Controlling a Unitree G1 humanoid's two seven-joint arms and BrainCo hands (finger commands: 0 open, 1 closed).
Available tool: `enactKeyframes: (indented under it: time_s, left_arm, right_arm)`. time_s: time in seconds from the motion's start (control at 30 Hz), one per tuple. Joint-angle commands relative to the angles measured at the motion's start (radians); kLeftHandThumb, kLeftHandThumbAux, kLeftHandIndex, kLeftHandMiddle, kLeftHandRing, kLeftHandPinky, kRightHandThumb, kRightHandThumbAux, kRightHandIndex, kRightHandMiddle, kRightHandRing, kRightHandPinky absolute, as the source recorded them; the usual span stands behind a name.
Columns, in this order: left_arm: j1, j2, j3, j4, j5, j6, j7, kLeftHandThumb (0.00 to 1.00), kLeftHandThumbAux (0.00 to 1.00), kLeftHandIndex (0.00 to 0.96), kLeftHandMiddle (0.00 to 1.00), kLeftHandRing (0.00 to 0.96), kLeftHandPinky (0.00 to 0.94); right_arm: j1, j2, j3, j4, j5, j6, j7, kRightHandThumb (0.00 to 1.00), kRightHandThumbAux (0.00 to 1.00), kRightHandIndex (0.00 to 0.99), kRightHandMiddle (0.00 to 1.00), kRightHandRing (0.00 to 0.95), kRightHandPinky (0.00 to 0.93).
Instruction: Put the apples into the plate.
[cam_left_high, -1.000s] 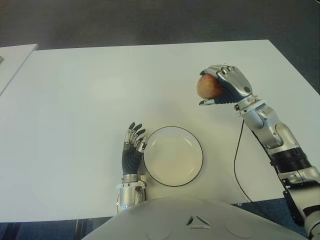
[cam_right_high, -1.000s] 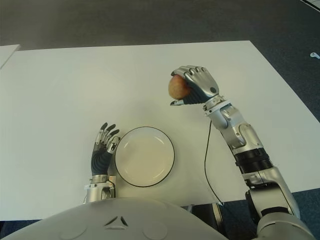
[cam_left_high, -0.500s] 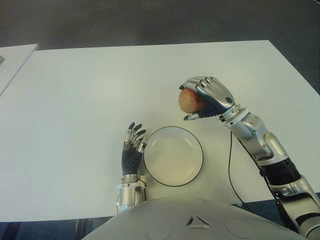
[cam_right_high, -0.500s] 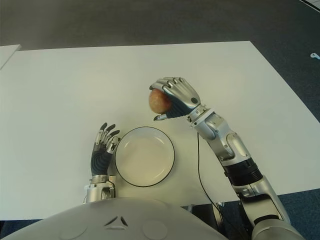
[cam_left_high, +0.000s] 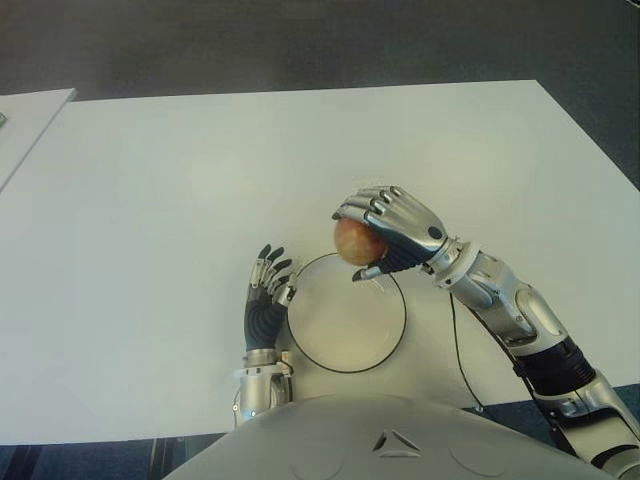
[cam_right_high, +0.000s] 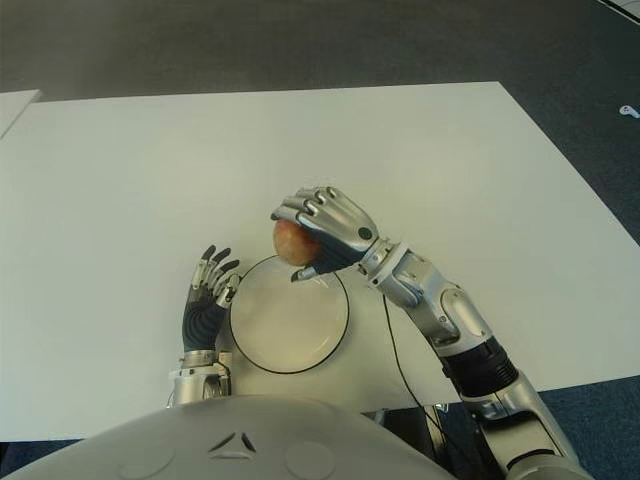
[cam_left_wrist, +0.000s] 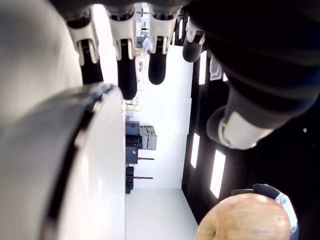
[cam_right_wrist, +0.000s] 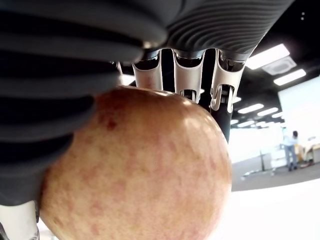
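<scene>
The plate (cam_left_high: 345, 325) lies bare, the left robot hand (cam_left_high: 267, 300) touching its left rim.

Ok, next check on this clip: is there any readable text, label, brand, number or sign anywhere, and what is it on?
No readable text in any view.
Robot torso: an embossed triangular mark, no letters.
Apple, held in the right robot hand over the plate: no sticker showing.
Left robot hand, beside the plate on its left, and the table: no markings.

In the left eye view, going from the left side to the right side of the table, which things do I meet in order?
Left hand, open, beside the plate → plate → apple, over the plate's far rim, → right hand, whose fingers hold it → thin black cable.
</scene>
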Motion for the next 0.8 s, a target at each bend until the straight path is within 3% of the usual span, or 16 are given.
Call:
enactKeyframes:
  time_s: [0.03, 0.23, 0.43, 0.8]
  left_arm:
    - [0.011, -0.031, 0.0, 0.035, 0.014, 0.067, 0.013, 0.147, 0.647, 0.044, 0.15, 0.22, 0.243]
    - [0.019, -0.034, -0.01, 0.017, 0.026, 0.08, 0.017, 0.116, 0.64, 0.023, 0.115, 0.157, 0.159]
    - [0.029, -0.04, -0.019, -0.001, 0.035, 0.098, 0.028, 0.092, 0.633, 0.016, 0.112, 0.164, 0.217]
    - [0.037, -0.042, -0.024, -0.02, 0.026, 0.112, 0.025, 0.084, 0.612, 0.006, 0.113, 0.172, 0.23]
  right_arm:
    - [0.011, 0.0, 0.001, -0.013, 0.005, -0.05, -0.002, 0.708, 0.718, 0.439, 0.824, 0.813, 0.768]
    - [0.034, -0.007, -0.006, -0.03, 0.011, -0.082, 0.014, 0.71, 0.718, 0.439, 0.824, 0.814, 0.762]
    - [0.05, -0.016, -0.012, -0.041, 0.0, -0.097, 0.034, 0.711, 0.717, 0.439, 0.845, 0.834, 0.81]
    - [0.068, -0.005, -0.025, -0.049, -0.009, -0.095, 0.044, 0.71, 0.718, 0.439, 0.836, 0.826, 0.793]
